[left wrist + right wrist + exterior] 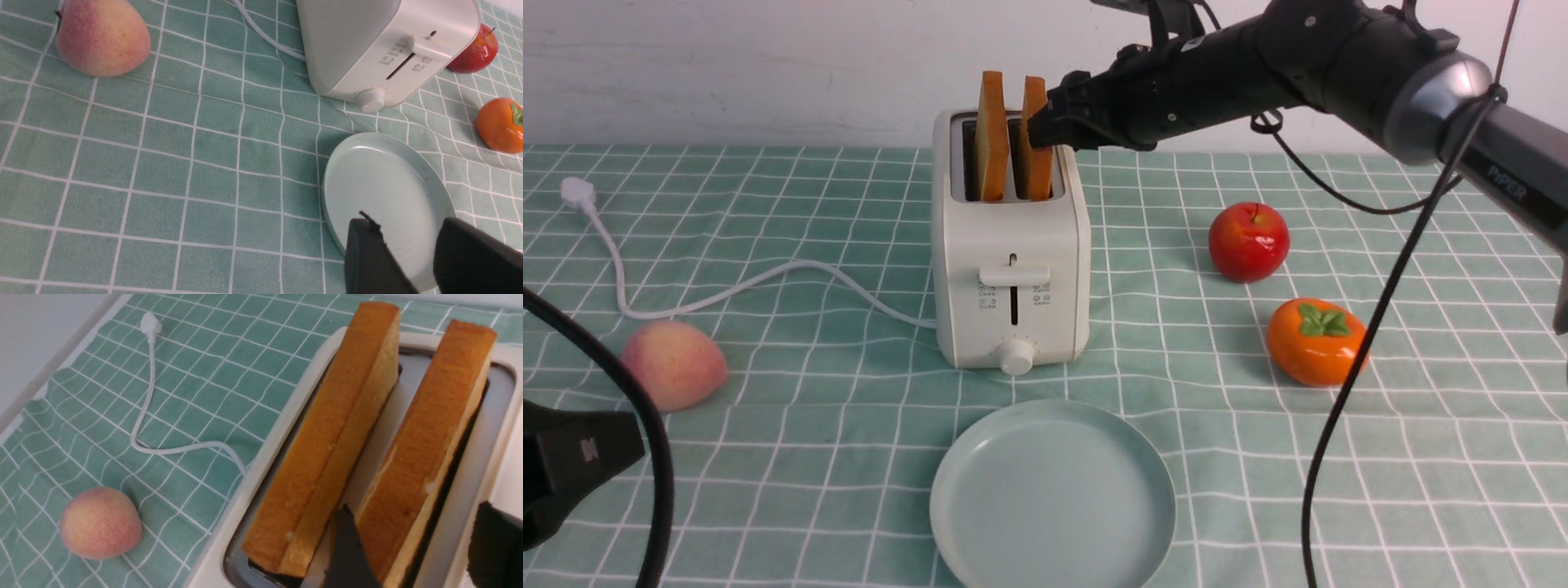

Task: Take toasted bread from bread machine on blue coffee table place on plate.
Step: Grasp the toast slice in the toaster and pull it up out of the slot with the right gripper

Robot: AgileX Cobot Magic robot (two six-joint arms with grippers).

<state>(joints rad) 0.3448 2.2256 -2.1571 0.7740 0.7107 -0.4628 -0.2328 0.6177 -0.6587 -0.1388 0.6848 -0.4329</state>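
The cream-white bread machine (pixel 1013 269) stands mid-table on the mint-green grid cloth (pixel 768 441). Two slices of toasted bread stand upright in its slots, a left slice (pixel 992 147) and a right slice (pixel 1036 151). My right gripper (pixel 1045 131) is open at the right slice (pixel 429 437). One finger (pixel 347 547) is between the slices, the other finger (pixel 494 543) is outside the toaster's rim. The empty pale blue-green plate (pixel 1052 498) lies in front of the toaster. My left gripper (pixel 404 222) is open and empty, hovering well to the left of the plate.
A peach (pixel 674 363) lies at the left. A red apple (pixel 1248 242) and an orange persimmon (pixel 1316 341) lie right of the toaster. The white power cord (pixel 768 282) runs left to its plug (pixel 578 194). A white wall bounds the table's far edge.
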